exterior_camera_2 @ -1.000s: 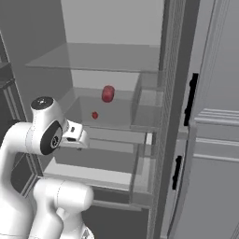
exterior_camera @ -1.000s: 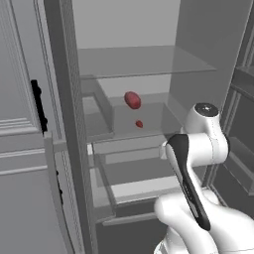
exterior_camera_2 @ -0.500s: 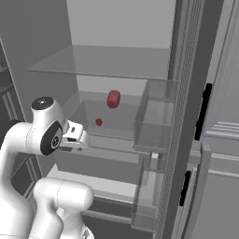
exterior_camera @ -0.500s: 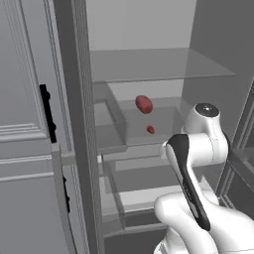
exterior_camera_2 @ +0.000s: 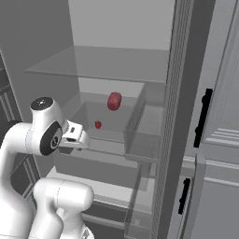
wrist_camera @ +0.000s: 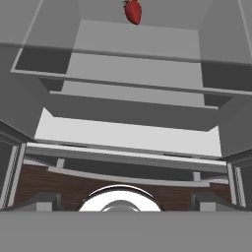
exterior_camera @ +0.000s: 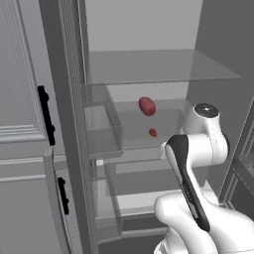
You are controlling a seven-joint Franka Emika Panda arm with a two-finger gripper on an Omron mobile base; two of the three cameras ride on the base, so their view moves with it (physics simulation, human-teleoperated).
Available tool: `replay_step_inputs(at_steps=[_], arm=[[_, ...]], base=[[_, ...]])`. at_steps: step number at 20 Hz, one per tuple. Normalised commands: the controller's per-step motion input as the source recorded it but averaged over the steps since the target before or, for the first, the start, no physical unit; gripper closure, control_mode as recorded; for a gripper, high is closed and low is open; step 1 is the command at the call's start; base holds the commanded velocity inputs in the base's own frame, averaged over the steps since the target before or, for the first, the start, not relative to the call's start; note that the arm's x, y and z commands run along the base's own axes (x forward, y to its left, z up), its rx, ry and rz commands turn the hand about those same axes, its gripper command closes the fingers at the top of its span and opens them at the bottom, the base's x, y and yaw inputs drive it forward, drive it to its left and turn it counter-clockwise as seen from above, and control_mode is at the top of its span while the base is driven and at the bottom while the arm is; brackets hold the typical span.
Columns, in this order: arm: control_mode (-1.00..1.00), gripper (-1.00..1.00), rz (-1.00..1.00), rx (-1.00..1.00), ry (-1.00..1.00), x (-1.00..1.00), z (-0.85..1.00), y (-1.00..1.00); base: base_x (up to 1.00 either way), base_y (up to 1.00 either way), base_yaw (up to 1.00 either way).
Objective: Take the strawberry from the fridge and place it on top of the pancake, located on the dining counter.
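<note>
Strawberry (wrist_camera: pixel 133 12) on unlabelled fridge (exterior_camera: pixel 149 67) shelf

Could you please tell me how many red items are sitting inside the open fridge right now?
2. A larger dark red item sits toward the back of the glass shelf, and the small strawberry lies on the same shelf, nearer the front. Others may be hidden behind the arm.

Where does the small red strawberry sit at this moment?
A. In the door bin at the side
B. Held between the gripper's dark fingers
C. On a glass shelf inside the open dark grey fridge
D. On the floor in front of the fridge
C: the small red strawberry rests on a glass shelf inside the open dark grey fridge, beside a larger dark red item, untouched by the arm.
</note>
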Motion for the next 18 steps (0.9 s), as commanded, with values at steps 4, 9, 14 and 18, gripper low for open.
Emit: replay_step_inputs(at_steps=[4, 9, 14, 18], arm=[[1.00, -1.00, 0.00, 0.00, 0.00, 0.00, 0.00, 0.00], [1.00, -1.00, 0.00, 0.00, 0.00, 0.00, 0.00, 0.00], [1.00, -1.00, 0.00, 0.00, 0.00, 0.00, 0.00, 0.00], [1.00, -1.00, 0.00, 0.00, 0.00, 0.00, 0.00, 0.00]], base=[[0.01, -0.12, 0.00], [0.13, 0.00, 0.00], [0.61, 0.00, 0.05], [0.36, 0.00, 0.03]])
